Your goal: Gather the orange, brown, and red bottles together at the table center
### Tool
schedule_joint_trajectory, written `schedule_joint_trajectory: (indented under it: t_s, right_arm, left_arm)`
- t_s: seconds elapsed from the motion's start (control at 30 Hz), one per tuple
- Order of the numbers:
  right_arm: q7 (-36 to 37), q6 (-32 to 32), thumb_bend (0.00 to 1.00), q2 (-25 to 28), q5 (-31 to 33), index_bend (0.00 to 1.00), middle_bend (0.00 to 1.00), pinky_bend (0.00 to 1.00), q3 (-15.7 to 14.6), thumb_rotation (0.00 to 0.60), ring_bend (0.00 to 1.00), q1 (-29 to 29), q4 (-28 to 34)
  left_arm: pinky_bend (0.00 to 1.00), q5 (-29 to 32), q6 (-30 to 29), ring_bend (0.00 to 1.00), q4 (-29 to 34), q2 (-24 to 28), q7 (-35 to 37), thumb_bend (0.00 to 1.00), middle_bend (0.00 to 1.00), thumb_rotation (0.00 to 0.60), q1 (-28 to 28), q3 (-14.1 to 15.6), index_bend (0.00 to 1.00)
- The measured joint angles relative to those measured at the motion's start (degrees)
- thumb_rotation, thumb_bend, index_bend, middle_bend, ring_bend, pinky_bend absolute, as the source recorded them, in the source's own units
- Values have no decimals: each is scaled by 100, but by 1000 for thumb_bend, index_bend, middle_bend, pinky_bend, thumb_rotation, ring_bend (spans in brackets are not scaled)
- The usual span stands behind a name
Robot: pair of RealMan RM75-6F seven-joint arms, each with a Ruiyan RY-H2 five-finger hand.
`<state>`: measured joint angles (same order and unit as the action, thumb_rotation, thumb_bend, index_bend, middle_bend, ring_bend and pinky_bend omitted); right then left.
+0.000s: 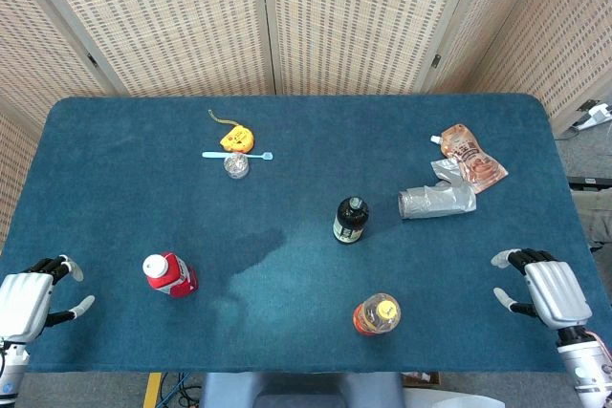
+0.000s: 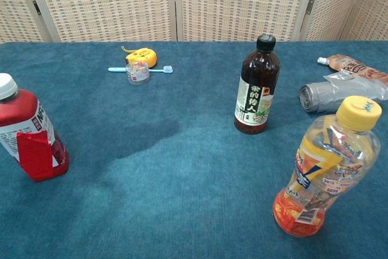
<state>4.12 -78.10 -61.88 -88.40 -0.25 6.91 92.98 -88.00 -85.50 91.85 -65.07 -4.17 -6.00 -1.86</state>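
Note:
The red bottle with a white cap stands upright at the near left of the table. Near the middle right stands the brown bottle, black-capped. The orange bottle, clear with a yellow cap, stands at the near right. My left hand hovers at the near left edge, open and holding nothing, left of the red bottle. Over at the near right edge my right hand is open too, well right of the orange bottle. Neither hand shows in the chest view.
A yellow toy, a blue toothbrush and a small clear jar lie at the far left-centre. A grey roll and an orange pouch lie at the far right. A dark damp patch marks the cloth.

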Motion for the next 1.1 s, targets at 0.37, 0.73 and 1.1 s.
schedule_joint_trajectory:
  t_s: [0.37, 0.73, 1.1]
  right_arm:
    - [250, 168, 227, -18, -110, 415, 338, 379, -86, 600, 316, 71, 48]
    - [1699, 758, 18, 238, -935, 167, 143, 267, -567, 600, 146, 455, 262]
    - [2606, 391, 0, -315, -1742, 166, 150, 267, -731, 600, 146, 763, 1]
  left_arm:
    - [611, -60, -132, 411, 21, 34, 12, 134, 454, 600, 68, 36, 543]
    - [611, -52, -222, 411, 95, 64, -29, 135, 454, 600, 149, 46, 543]
    - [611, 10, -234, 411, 103, 106, 58, 135, 454, 600, 169, 9, 544]
